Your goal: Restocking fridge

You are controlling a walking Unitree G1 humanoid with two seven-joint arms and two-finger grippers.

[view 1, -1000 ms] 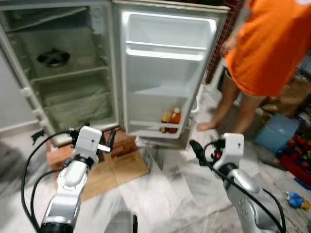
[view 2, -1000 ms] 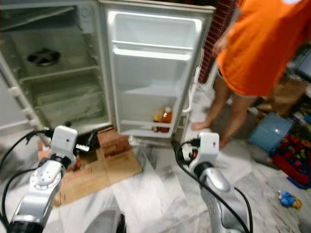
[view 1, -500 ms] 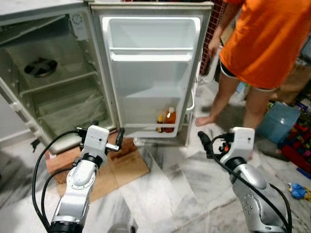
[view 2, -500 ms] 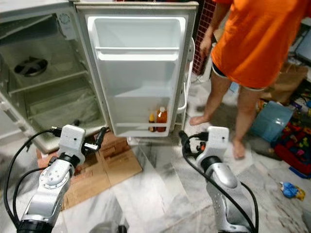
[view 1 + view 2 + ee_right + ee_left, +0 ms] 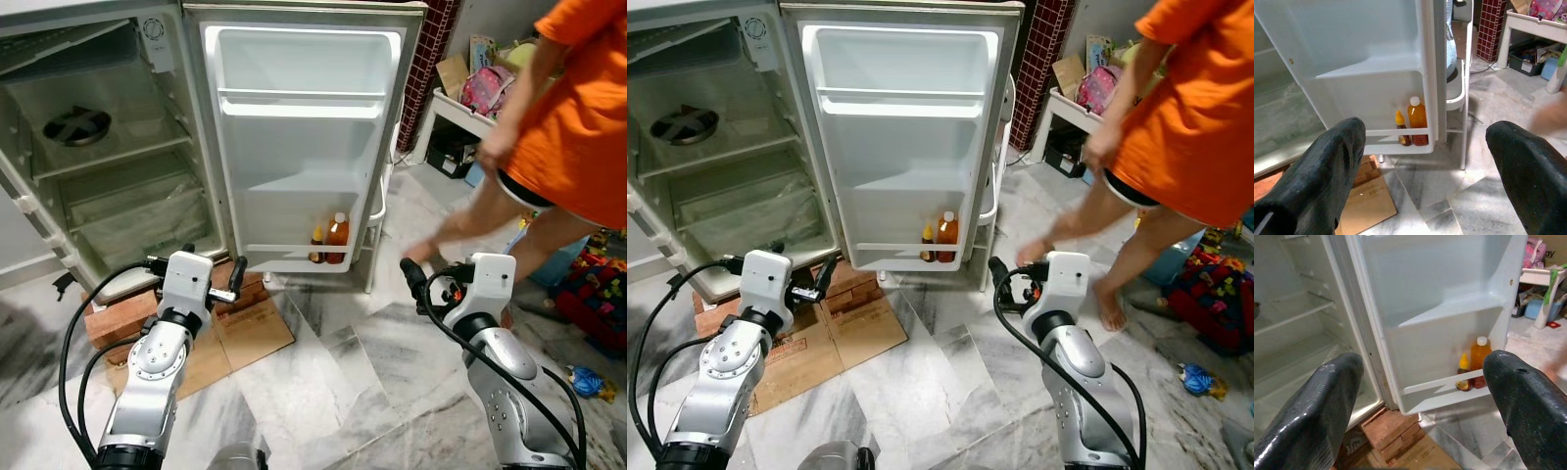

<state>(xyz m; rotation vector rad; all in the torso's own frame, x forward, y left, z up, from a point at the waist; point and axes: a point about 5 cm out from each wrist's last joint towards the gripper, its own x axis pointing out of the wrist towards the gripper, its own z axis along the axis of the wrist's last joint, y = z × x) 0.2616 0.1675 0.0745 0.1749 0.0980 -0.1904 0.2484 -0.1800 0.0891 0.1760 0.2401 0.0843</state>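
Fridge, door swung open, standing beyond both claws. Door's bottom rack: orange bottle with small dark bottle touching beside it, up and between the two claws. Dark round dish on an inner shelf, well above left claw. Flattened cardboard on marble floor, below left claw. Right claw held low, forward. Person in orange shirt standing beyond right claw, to its right.
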